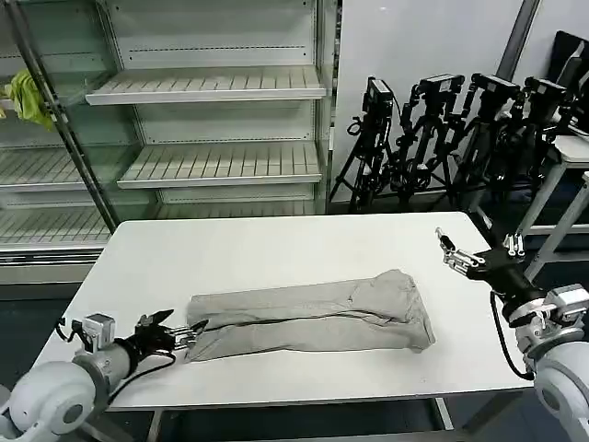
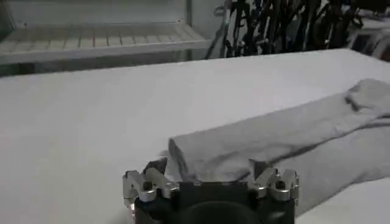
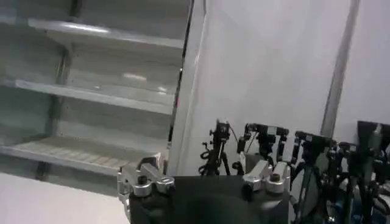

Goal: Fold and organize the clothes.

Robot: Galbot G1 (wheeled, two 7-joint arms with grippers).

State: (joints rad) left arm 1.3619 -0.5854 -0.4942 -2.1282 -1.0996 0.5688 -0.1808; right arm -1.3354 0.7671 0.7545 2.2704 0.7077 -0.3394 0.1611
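I can't tell whether my left tool [image 1: 189, 333] grips the pair of trousers [image 1: 313, 316], whose folds hide its print, and my left wrist view cuts off its far end.

Left claw [image 1: 189, 332] low at near-left, fingers spread. Right claw [image 1: 448, 250] raised far-right, fingers spread.

White table [image 1: 276, 258], bare white shelving [image 1: 202, 120] behind — black tripods [image 1: 442, 129] against a pale wall [image 1: 423, 46].
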